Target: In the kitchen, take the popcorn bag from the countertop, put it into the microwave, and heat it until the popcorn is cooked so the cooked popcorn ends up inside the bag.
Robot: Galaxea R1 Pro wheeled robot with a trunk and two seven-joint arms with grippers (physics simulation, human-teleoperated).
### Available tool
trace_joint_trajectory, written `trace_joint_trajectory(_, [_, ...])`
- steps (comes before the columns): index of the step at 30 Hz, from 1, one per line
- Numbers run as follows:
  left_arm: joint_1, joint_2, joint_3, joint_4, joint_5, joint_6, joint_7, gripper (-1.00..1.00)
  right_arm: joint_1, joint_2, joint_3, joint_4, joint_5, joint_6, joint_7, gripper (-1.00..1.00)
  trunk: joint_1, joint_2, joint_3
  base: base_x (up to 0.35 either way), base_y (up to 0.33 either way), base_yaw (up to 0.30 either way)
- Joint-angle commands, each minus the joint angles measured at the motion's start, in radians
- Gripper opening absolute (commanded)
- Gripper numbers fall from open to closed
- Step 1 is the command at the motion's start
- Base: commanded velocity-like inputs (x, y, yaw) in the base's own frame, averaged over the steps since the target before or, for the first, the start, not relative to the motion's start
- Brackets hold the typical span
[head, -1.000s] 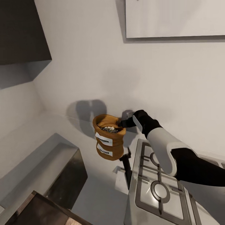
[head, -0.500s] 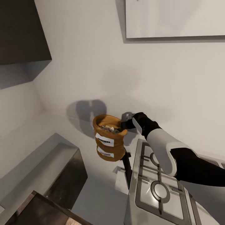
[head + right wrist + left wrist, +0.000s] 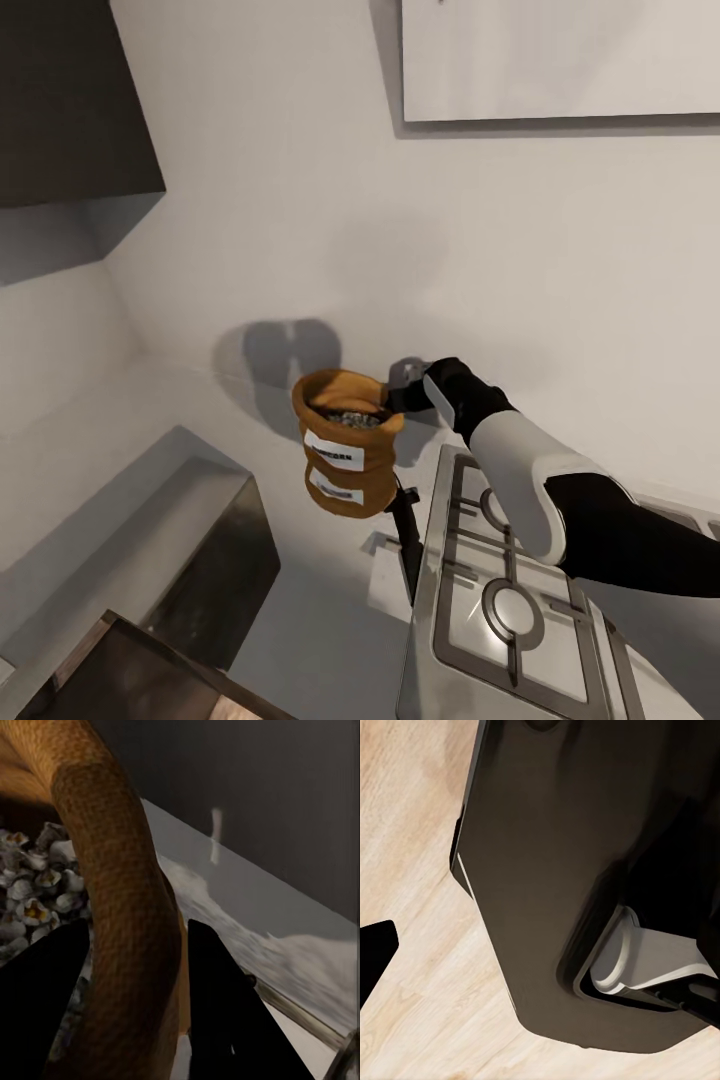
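The popcorn bag [image 3: 345, 440], a brown burlap sack with a white label, hangs in the air by the wall left of the hob. My right gripper [image 3: 398, 398] is shut on its rolled rim [image 3: 124, 907], one finger [image 3: 37, 1012] inside the mouth and the other finger [image 3: 221, 1012] outside. Pale popcorn [image 3: 350, 415] fills the mouth and also shows close up as popcorn [image 3: 37, 885] in the right wrist view. Directly under the sack is a second alike brown shape [image 3: 342, 492] with a label; whether it is the other sack or a reflection I cannot tell. The grey glossy countertop [image 3: 300, 620] lies below.
The steel gas hob [image 3: 510, 600] with grates sits under my right arm. A pale-topped box with a dark glossy front [image 3: 190, 560] stands at the lower left. A dark wall cabinet [image 3: 70, 100] hangs at upper left, the white hood [image 3: 560, 60] at the top. The left wrist view shows wood floor [image 3: 412, 832] and the robot's dark body.
The sack in my right gripper has drifted slightly to the left, and the brown shape beneath it has shifted with it. The arm has barely moved.
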Motion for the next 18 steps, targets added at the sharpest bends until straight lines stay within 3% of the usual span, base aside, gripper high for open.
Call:
trace_joint_trajectory(1, [0.000,0.000,-0.001,-0.001,0.008,0.003,-0.004,1.00,-0.001,0.000,0.001,-0.003,0.009,0.019,0.006,-1.00,0.000,-0.001,-0.001,0.000,0.000,0.000])
trace_joint_trajectory(7, [0.000,-0.002,0.000,0.008,0.008,-0.043,-0.004,1.00,-0.001,0.000,-0.003,-0.186,0.001,0.250,0.003,-1.00,0.000,-0.001,-0.001,-0.031,0.000,0.000])
trace_joint_trajectory(12, [0.000,-0.006,0.001,0.009,0.008,-0.044,0.006,1.00,-0.001,0.000,-0.003,-0.194,-0.003,0.263,0.002,-1.00,0.000,-0.001,-0.001,-0.317,0.000,0.000])
trace_joint_trajectory(18, [0.000,-0.010,0.003,0.006,0.011,-0.044,0.098,1.00,-0.001,0.000,-0.001,-0.195,0.005,0.274,0.002,-1.00,0.000,-0.001,-0.001,-0.344,0.023,0.000])
